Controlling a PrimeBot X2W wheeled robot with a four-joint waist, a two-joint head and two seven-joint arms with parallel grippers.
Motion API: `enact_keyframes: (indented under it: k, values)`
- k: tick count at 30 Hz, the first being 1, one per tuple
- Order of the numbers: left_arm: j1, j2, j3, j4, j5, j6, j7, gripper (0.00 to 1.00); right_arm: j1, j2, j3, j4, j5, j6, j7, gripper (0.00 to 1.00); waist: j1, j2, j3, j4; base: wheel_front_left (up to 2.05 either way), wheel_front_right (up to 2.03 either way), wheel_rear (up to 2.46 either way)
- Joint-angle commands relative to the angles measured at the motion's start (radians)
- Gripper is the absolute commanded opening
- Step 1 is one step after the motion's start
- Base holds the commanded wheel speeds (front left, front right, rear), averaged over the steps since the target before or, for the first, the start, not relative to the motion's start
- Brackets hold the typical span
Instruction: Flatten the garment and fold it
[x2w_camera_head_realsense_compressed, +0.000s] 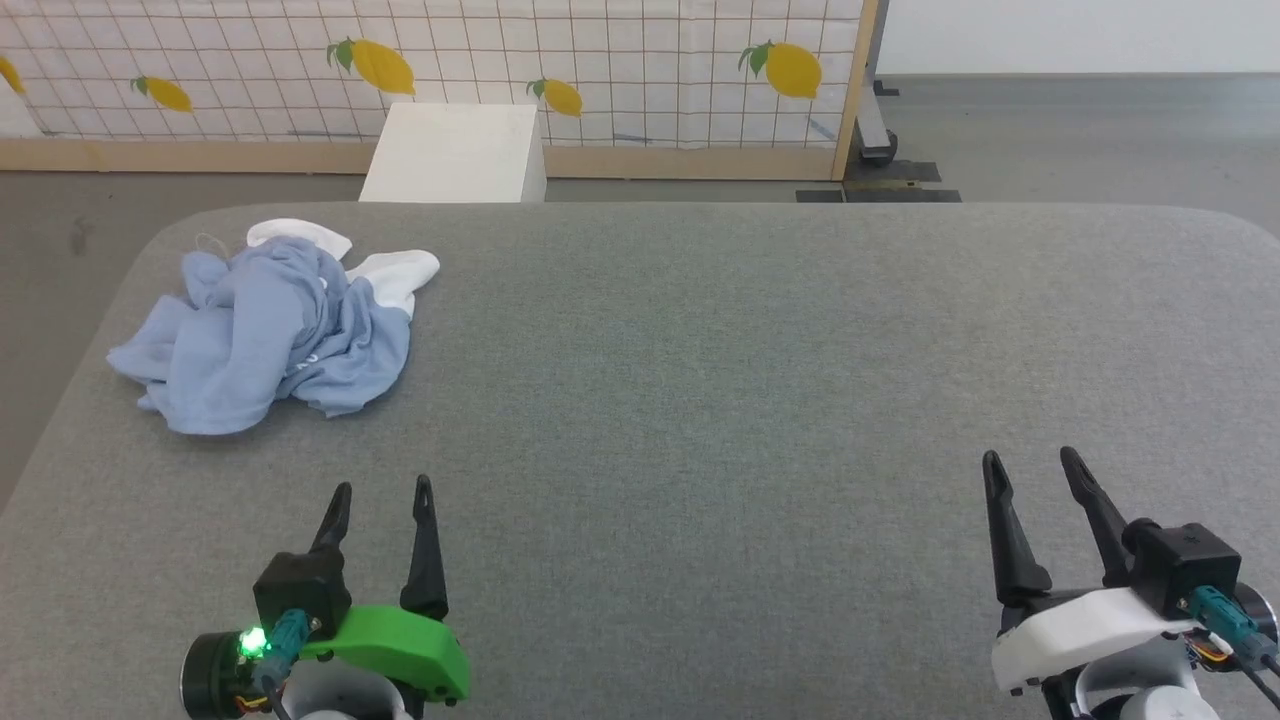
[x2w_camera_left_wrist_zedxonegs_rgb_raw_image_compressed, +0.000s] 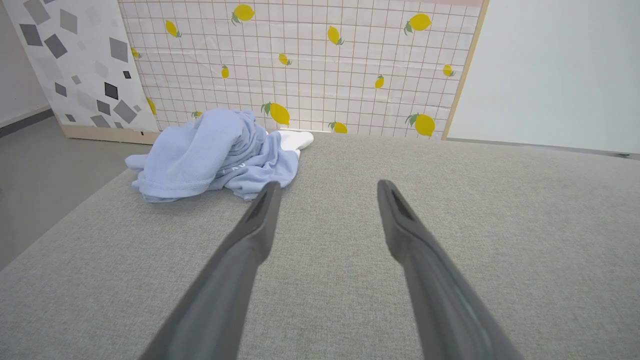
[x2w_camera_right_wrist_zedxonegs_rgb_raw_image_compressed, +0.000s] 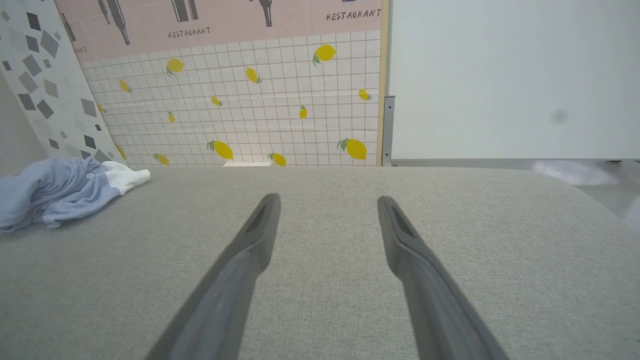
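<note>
The garment (x2w_camera_head_realsense_compressed: 265, 330) is a light blue shirt with white parts, lying crumpled in a heap at the far left of the grey table (x2w_camera_head_realsense_compressed: 700, 380). My left gripper (x2w_camera_head_realsense_compressed: 382, 488) hovers open near the front edge, a short way in front of the heap, nothing between its fingers. In the left wrist view the garment (x2w_camera_left_wrist_zedxonegs_rgb_raw_image_compressed: 215, 152) lies ahead and to the left of the left gripper (x2w_camera_left_wrist_zedxonegs_rgb_raw_image_compressed: 327, 186). My right gripper (x2w_camera_head_realsense_compressed: 1030, 460) stands open at the front right, far from the cloth. The right wrist view has the garment (x2w_camera_right_wrist_zedxonegs_rgb_raw_image_compressed: 60, 192) at its left edge, well away from the right gripper (x2w_camera_right_wrist_zedxonegs_rgb_raw_image_compressed: 327, 200).
A white box (x2w_camera_head_realsense_compressed: 455, 152) stands on the floor behind the table's far edge. A lemon-patterned tiled screen (x2w_camera_head_realsense_compressed: 450, 70) with a wooden frame closes off the back. Grey floor (x2w_camera_head_realsense_compressed: 60, 250) lies left of the table's rounded corner.
</note>
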Motion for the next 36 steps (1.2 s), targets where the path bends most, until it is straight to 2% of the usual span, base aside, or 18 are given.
enact_keyframes:
  k: [1,11,25,36]
  values:
    - [0.014,-0.002,-0.003,0.005,-0.015,0.004,-0.01,1.0,0.012,0.001,-0.003,0.006,0.007,-0.001,-0.011,1.0,0.0,0.0,0.0,0.004,0.0,0.0,0.0]
    - [0.004,-0.002,0.009,0.016,-0.028,0.013,-0.031,1.0,0.016,0.001,-0.009,0.022,0.008,-0.001,-0.032,1.0,0.0,0.0,0.001,0.097,0.0,0.0,0.0]
    - [0.024,0.002,0.029,0.042,-0.036,0.012,-0.06,1.0,0.027,0.001,0.011,0.057,0.022,-0.001,-0.061,1.0,0.0,0.0,-0.006,0.354,0.0,0.0,0.0]
    - [0.04,0.008,0.038,0.055,-0.045,0.013,-0.082,1.0,0.036,0.001,0.021,0.088,0.043,-0.001,-0.083,1.0,0.0,0.0,-0.015,0.516,0.0,0.0,0.0]
